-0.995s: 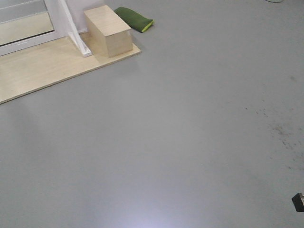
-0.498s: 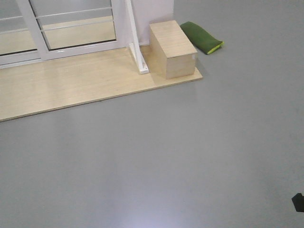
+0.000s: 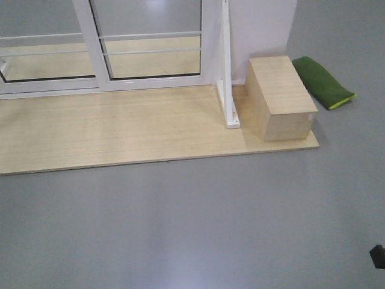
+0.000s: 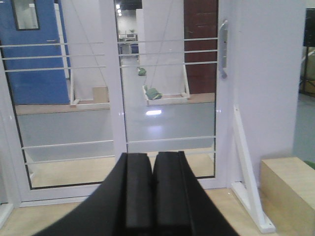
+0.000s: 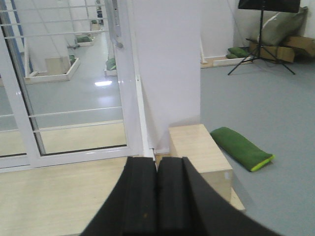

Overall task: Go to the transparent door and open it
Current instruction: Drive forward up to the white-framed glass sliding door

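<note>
The transparent door (image 4: 170, 98) is a clear glass panel in a white frame with thin white bars. Its curved grey handle (image 4: 223, 49) sits on the right stile. In the front view only the door's lower part (image 3: 153, 48) shows, standing at the back of a pale wooden platform (image 3: 120, 132). The right wrist view has the door (image 5: 81, 83) at the left, with its handle (image 5: 116, 24) at the top. My left gripper (image 4: 152, 157) and right gripper (image 5: 157, 160) are both shut on nothing, well short of the door.
A second glass panel (image 4: 59, 98) without a handle stands left of the door. A white angled brace (image 3: 227, 90), a wooden box (image 3: 280, 99) and a green cushion (image 3: 323, 81) lie right of it. Grey floor (image 3: 192, 223) lies between me and the platform.
The front view has swung left: the door, platform, box and cushion have shifted right in the frame, and much more of the glass panels now shows.
</note>
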You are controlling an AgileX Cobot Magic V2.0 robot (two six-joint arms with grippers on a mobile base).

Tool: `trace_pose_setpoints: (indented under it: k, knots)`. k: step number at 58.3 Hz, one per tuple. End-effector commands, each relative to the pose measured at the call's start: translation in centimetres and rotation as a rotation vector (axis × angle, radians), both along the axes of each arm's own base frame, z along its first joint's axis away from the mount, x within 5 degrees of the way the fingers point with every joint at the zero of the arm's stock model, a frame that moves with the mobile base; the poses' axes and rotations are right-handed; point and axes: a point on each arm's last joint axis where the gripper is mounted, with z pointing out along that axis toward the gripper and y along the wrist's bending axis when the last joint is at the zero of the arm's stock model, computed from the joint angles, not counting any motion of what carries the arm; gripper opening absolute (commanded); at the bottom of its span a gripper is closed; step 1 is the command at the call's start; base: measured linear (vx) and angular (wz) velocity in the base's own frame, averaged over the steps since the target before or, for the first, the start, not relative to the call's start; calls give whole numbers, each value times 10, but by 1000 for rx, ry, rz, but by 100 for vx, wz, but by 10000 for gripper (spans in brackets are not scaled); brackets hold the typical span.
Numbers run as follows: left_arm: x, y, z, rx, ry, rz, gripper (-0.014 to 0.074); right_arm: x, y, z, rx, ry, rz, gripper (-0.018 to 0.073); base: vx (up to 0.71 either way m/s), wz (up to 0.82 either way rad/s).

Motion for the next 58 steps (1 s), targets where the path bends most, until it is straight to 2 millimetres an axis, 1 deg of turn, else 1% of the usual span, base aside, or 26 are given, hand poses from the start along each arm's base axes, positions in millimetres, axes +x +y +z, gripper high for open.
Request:
trace_pose_setpoints:
  k: [1,21,35,46,58]
  knots:
    - [-1,1,2,-9,-68,9,-6,-1,0,7,-16,-95,2,-9,61,40]
    - [-1,1,2,-9,-68,9,-6,-1,0,7,-16,-95,2,-9,61,41]
    - [-1,1,2,-9,-68,9,-6,-1,0,7,-16,-95,2,-9,61,30]
    - [-1,1,2,-9,-68,10,-6,-1,0,7,-16,-96,2,-9,59,12]
    - [-1,1,2,-9,-68,10,-6,-1,0,7,-16,-95,2,-9,57,-8]
